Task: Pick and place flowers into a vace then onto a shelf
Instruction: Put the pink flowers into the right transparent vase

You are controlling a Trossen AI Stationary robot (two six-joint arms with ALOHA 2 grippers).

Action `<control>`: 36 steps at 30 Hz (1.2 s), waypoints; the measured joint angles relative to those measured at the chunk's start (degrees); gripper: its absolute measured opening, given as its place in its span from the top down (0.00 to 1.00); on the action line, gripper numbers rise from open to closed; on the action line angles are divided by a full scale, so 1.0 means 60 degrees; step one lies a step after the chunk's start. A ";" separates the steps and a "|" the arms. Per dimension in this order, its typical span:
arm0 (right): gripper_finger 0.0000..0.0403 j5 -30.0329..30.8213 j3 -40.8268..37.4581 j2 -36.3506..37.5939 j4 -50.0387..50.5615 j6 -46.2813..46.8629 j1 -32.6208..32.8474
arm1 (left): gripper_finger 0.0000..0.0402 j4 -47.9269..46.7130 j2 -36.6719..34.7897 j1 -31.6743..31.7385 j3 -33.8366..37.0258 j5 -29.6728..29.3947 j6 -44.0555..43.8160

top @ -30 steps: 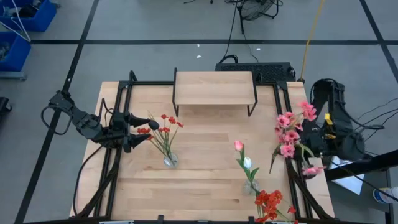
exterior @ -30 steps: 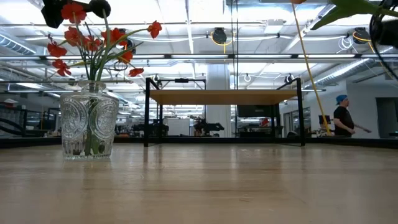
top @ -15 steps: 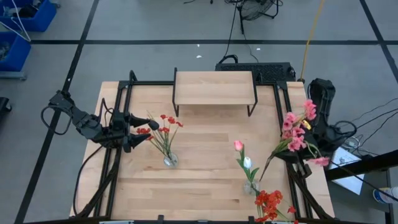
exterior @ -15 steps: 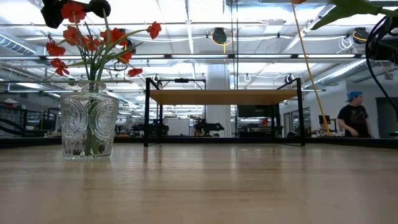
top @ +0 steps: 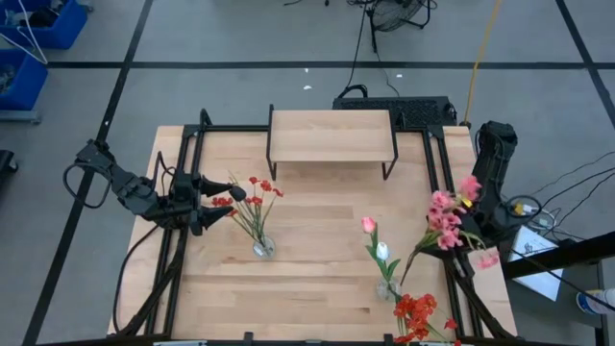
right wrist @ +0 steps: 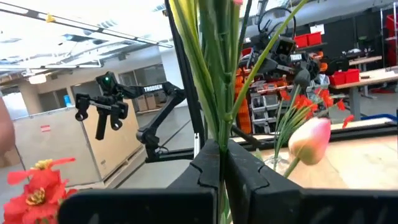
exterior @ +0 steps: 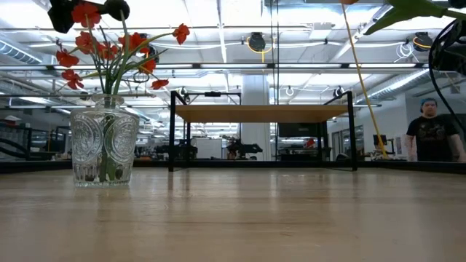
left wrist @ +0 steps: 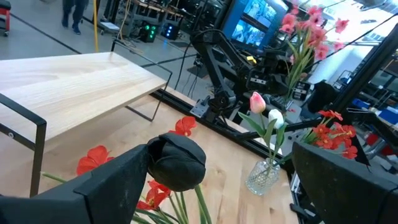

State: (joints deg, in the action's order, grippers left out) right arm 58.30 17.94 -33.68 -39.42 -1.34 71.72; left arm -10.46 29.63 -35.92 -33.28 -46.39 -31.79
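At table's right edge: right end effector (top: pixel 461 242) clamps pink flowers (top: pixel 448 219) | tulip vase (top: pixel 387 287) nearby

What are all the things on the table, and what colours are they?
Patterned clear glass vase: one, table's left half, holding red flowers.
Small clear glass vase: one, front right, holding a pink and a white bud.
Red-orange flowers: one bunch, also in the small vase, leaning over the front right edge.
Pink flower bunch: one, held above the right edge.
Light wood shelf on black legs: one, back centre.
Person in dark shirt: one, in the room behind.
Left gripper: open, beside the red flowers.
Right gripper: shut on pink bunch's stems.
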 joint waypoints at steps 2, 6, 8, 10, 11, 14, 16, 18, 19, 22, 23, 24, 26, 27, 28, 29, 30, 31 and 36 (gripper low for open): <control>1.00 -0.0003 -0.0137 0.0018 0.0004 0.0185 0.0000 | 0.01 -0.0004 0.0000 0.0000 0.0000 0.0000 0.0000; 1.00 0.0000 -0.0452 0.0024 -0.0374 0.0218 -0.0049 | 0.01 0.0000 0.0000 0.0000 0.0000 0.0000 0.0000; 1.00 0.0000 -0.0574 0.0027 -0.0586 0.0173 -0.0140 | 0.01 0.0000 0.0000 0.0000 0.0000 0.0000 0.0000; 1.00 -0.0004 -0.0704 0.0024 -0.0720 0.0175 -0.0258 | 0.01 0.0000 0.0000 0.0000 0.0000 0.0000 0.0000; 1.00 -0.0008 -0.0762 0.0024 -0.0798 0.0181 -0.0322 | 0.01 0.0000 0.0000 0.0000 0.0000 0.0000 0.0000; 1.00 -0.0018 -0.0906 0.0024 -0.0993 0.0174 -0.0469 | 0.01 0.0000 0.0000 0.0000 0.0000 0.0000 0.0000; 1.00 -0.0186 -0.0967 0.0024 -0.1052 0.0171 -0.0564 | 0.01 0.0000 0.0000 0.0000 0.0000 0.0000 0.0000; 1.00 -0.0300 -0.1002 0.0020 -0.1038 0.0335 -0.0673 | 0.01 0.0000 0.0000 0.0000 0.0000 0.0000 0.0000; 1.00 -0.0345 -0.1002 0.0013 -0.1032 0.0458 -0.0730 | 0.01 -0.0002 0.0000 0.0000 0.0000 0.0000 0.0000; 1.00 -0.0586 -0.1002 -0.0042 -0.0980 0.0532 -0.0919 | 0.01 -0.0001 0.0000 0.0000 0.0000 0.0000 0.0000; 1.00 -0.0639 -0.1002 -0.0069 -0.0980 0.0542 -0.0979 | 0.01 -0.0002 0.0000 0.0000 0.0000 0.0000 0.0004; 1.00 -0.0766 -0.1002 -0.0090 -0.0958 0.0554 -0.1048 | 0.01 0.0000 0.0000 0.0000 0.0000 0.0000 0.0000; 1.00 -0.0877 -0.1002 -0.0172 -0.0962 0.0629 -0.1175 | 0.01 0.0000 -0.0002 0.0000 0.0000 -0.0001 0.0004; 1.00 -0.0990 -0.1002 -0.0225 -0.0949 0.0650 -0.1251 | 0.01 0.0000 0.0000 0.0000 0.0000 0.0000 0.0000; 1.00 -0.1032 -0.1002 -0.0292 -0.0931 0.0667 -0.1318 | 0.01 -0.0002 0.0000 0.0000 0.0000 0.0000 0.0002; 1.00 -0.1076 -0.1002 -0.0365 -0.0898 0.0754 -0.1370 | 0.01 -0.0001 0.0000 0.0000 0.0000 0.0000 0.0004; 1.00 -0.1158 -0.1002 -0.0432 -0.0831 0.0877 -0.1421 | 0.01 0.0000 -0.0001 0.0000 0.0000 -0.0003 0.0001; 1.00 -0.1263 -0.1002 -0.0487 -0.0732 0.0949 -0.1479 | 0.01 0.0000 -0.0003 0.0000 0.0000 0.0000 0.0004; 1.00 -0.1275 -0.1002 -0.0791 -0.0320 0.1403 -0.1652 | 0.01 0.0000 -0.0002 0.0000 0.0000 0.0000 0.0004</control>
State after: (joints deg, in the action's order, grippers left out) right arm 50.65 11.92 -38.43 -41.34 7.08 61.81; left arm -10.46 29.62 -35.92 -33.28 -46.39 -31.77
